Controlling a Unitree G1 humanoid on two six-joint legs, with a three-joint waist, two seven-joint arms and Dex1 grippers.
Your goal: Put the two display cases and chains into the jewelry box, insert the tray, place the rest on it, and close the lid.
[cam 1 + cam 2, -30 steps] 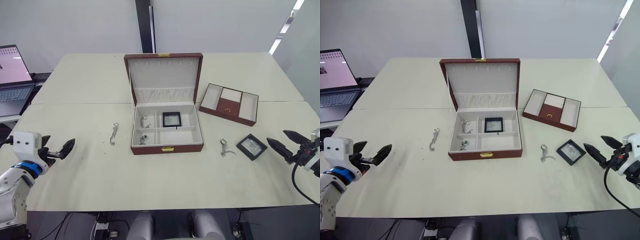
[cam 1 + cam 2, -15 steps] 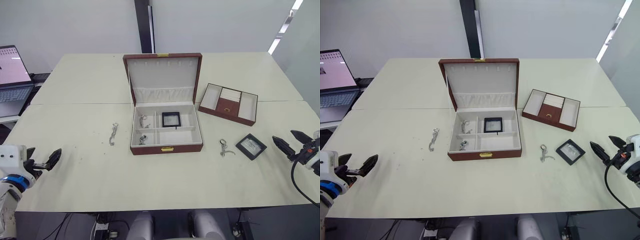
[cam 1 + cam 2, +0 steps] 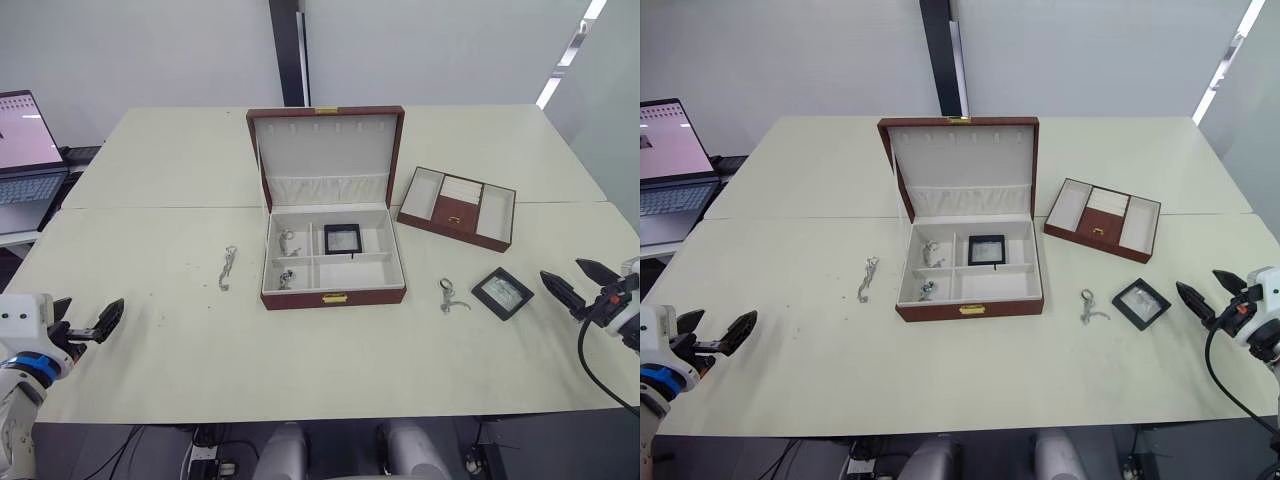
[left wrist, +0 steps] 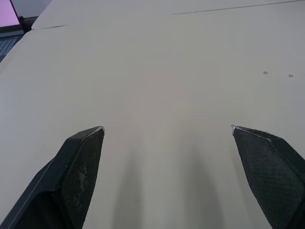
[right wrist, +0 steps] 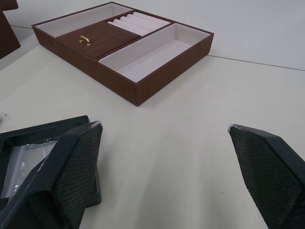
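Jaws released on both grippers, left gripper [image 3: 85,325] over bare bench [image 3: 300,360], right gripper [image 3: 578,287] beside a display case [image 3: 502,293].

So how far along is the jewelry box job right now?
Done: one display case and two chains sit in the open jewelry box. In hand: nothing; both grippers, left and right, are open. Left: second case, two table chains, tray, lid.
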